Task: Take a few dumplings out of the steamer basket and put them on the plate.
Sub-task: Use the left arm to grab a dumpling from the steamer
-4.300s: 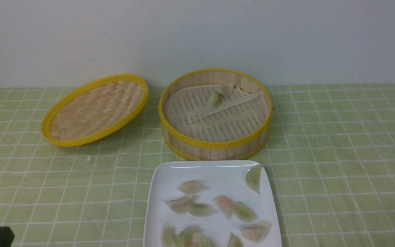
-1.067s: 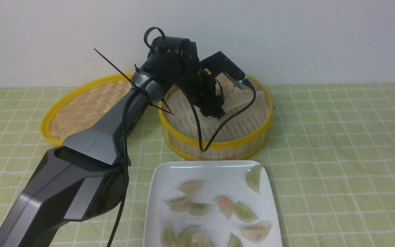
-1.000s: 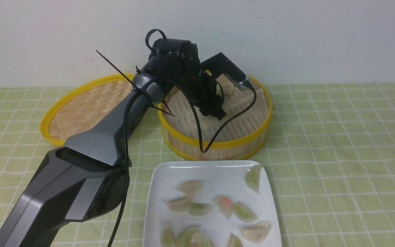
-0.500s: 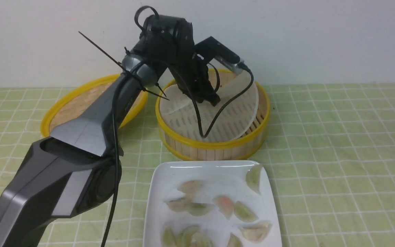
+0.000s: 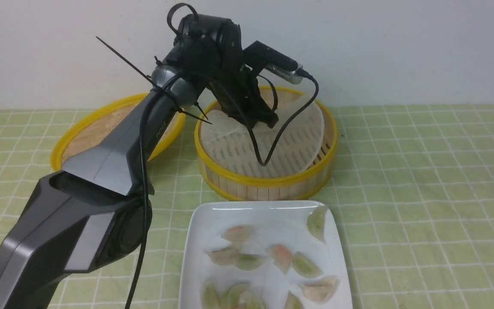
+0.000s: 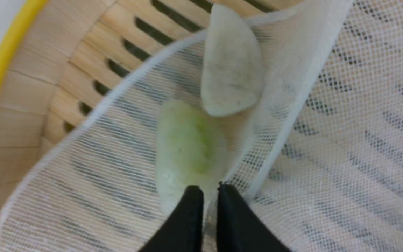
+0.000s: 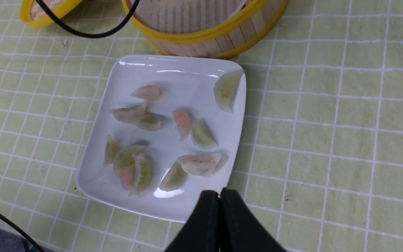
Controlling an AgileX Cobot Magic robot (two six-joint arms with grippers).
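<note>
Dumplings (image 6: 187, 147) in the basket (image 6: 30, 70), hidden in front view, lie at the tips of the left gripper (image 6: 208, 187), jaws nearly touching, grip unclear; right gripper (image 7: 219, 192), pressed together, hovers off to the right of the plate (image 7: 191, 87).

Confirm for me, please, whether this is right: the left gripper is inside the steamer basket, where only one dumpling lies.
Not quite: two lie there, a green dumpling and a pale dumpling, as the left wrist view shows. The left gripper is indeed inside the steamer basket.
</note>
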